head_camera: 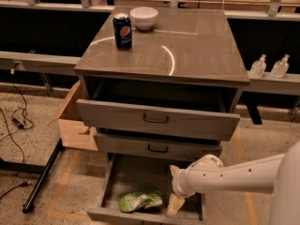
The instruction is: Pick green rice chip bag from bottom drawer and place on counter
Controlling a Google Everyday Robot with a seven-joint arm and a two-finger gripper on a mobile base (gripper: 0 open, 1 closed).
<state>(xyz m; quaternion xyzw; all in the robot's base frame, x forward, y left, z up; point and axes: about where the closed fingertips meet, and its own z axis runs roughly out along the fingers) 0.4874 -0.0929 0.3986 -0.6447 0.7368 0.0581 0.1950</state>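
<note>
The green rice chip bag (140,200) lies crinkled on the floor of the open bottom drawer (124,177), near its front left. My white arm reaches in from the right. My gripper (175,203) hangs down inside the drawer, just right of the bag and close to its right end. The counter (197,46) is the glossy grey-brown top of the cabinet, above the two upper drawers.
A blue soda can (122,31) and a white bowl (144,18) stand at the counter's back left. The two upper drawers (157,119) stick out above the bottom one. A cardboard box (74,121) sits left of the cabinet. Two clear bottles (269,66) stand at the right.
</note>
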